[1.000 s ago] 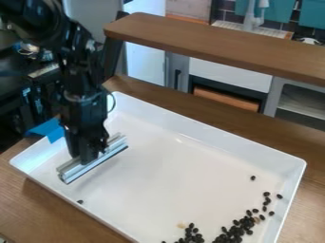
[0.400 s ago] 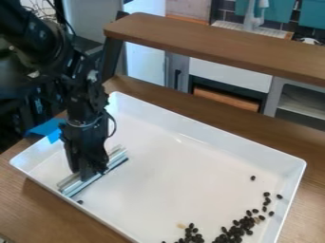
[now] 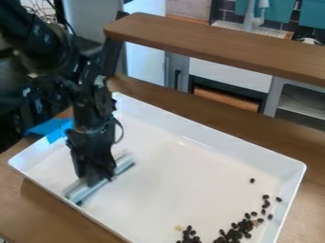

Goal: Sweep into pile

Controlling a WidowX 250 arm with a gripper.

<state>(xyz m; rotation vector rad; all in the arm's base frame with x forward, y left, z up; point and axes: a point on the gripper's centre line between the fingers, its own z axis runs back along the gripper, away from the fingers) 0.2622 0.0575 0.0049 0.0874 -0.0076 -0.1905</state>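
So, pincer point(image 3: 95, 181): in the camera view it's down low, closed on the middle of the sweeping bar, with no gap to speak of!
Sweeping bar point(image 3: 123, 164): down by the near left end of the tray, a length jutting out on either side of the grip, presumably for a wide, balanced push.
Black beans point(image 3: 234, 233): bunched at the opposite end, bottom right, well apart from the bar; any sweep has ground to cover first.
Loose beans point(image 3: 266, 204): a trail up beside the right wall, one lone bean point(image 3: 253, 181) further in, and those look like the ones wanting gathering.
White tray point(image 3: 247, 151): raised walls all round, handy for keeping runaways in play.
Blue tape point(image 3: 45, 129): at the left corner, likely pinning the tray down.
Surface point(image 3: 38, 204): brown wood grain, carrying the lot.
Room: a raised wooden shelf point(image 3: 215, 42) behind, grey cabinets, teal cloth point(image 3: 313, 14) up top right.
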